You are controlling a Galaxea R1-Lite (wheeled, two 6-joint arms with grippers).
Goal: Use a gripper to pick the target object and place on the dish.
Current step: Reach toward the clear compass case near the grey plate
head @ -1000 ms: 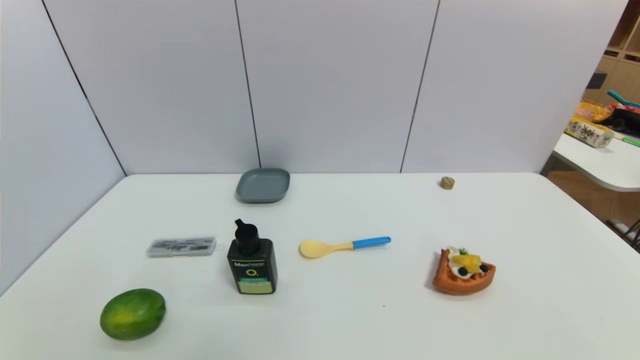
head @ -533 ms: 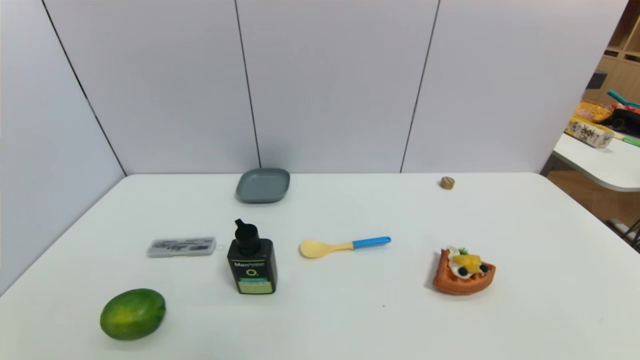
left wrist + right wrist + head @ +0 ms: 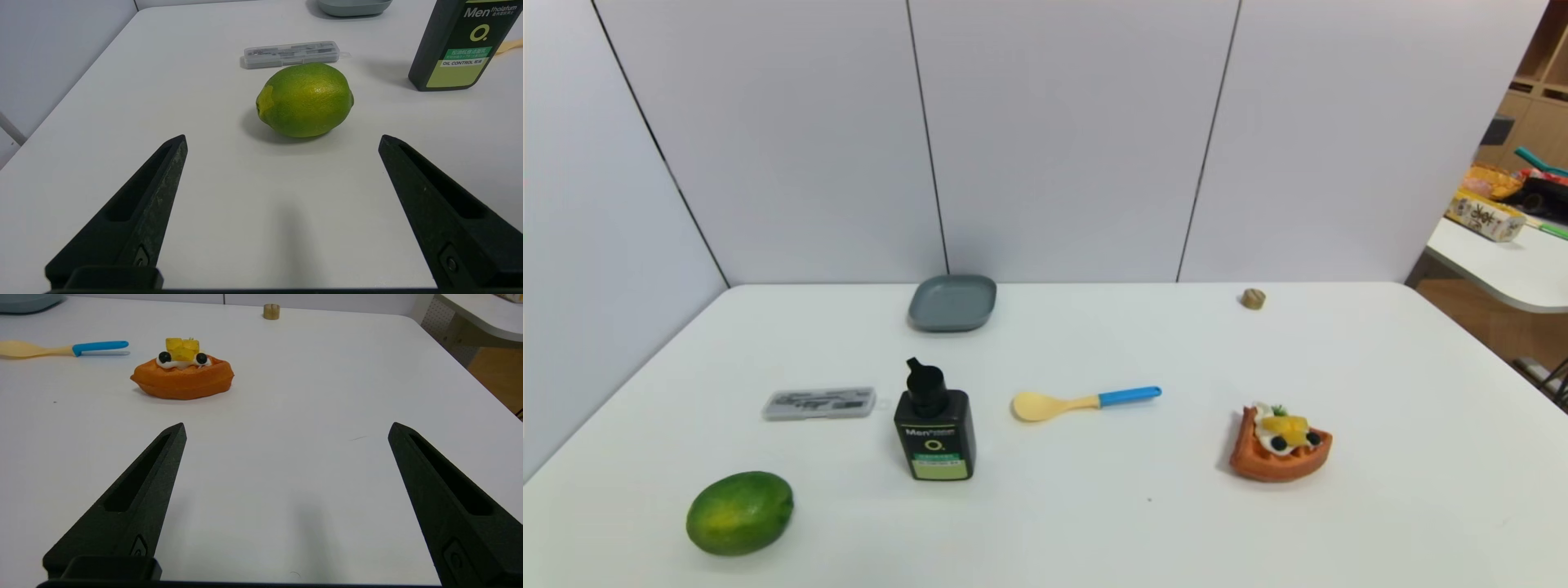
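The left gripper (image 3: pixel 282 139) sits low over the near left part of the table (image 3: pixel 1094 523), fingers spread wide apart and holding nothing; both fingers show large in its wrist view, and only their bases are cut off at the frame edge. The right gripper (image 3: pixel 286 428) is in the same condition over the near right part of the table, fingers wide apart and empty. Neither gripper appears in the head view. Ahead of the left gripper lies a lime (image 3: pixel 304 99), and beyond the lime lies the clear case (image 3: pixel 291 54), flat on the table, with its far right end just beside the pump bottle (image 3: pixel 934 429). The case is a thin rectangular transparent box; dark grey pieces show through the lid, but their shapes are too small to make out. The dish (image 3: pixel 953 302) stands at the far edge of the table near the wall, well apart from the case, and holds nothing. In the left wrist view, the dish and the bottle top are cut off. Ahead of the right gripper are a toy waffle (image 3: pixel 182 373), a spoon (image 3: pixel 61 349) and a small cork-coloured ring (image 3: pixel 271 311).
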